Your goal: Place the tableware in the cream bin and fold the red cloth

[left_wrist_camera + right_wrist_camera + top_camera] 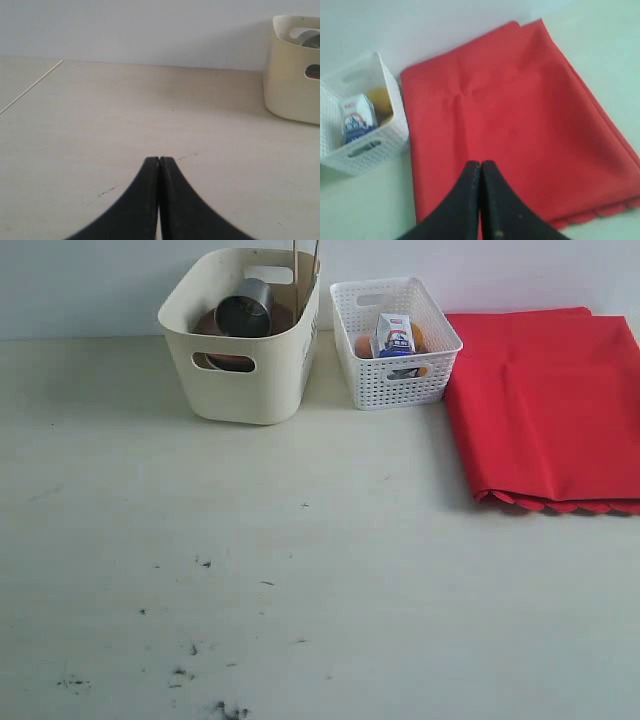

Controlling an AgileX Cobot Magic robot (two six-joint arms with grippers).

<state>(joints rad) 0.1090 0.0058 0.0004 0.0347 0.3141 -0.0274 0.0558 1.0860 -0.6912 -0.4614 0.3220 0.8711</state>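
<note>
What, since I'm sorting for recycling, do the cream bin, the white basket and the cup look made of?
Cream bin: probably plastic, smooth matte moulded walls with rounded corners.
White basket: likely plastic, moulded lattice.
Cup: seemingly steel, grey reflective sheen.

I saw the bin (245,380) as smooth, matt cream plastic, and the cup (245,312) inside it as shiny steel. The basket (398,375) was white lattice plastic. The cloth (550,390) was matt red fabric, faintly creased. The table (300,570) looked pale, matt and scuffed. The left hand (159,162) and right hand (480,166) had a smooth, dull black finish.
</note>
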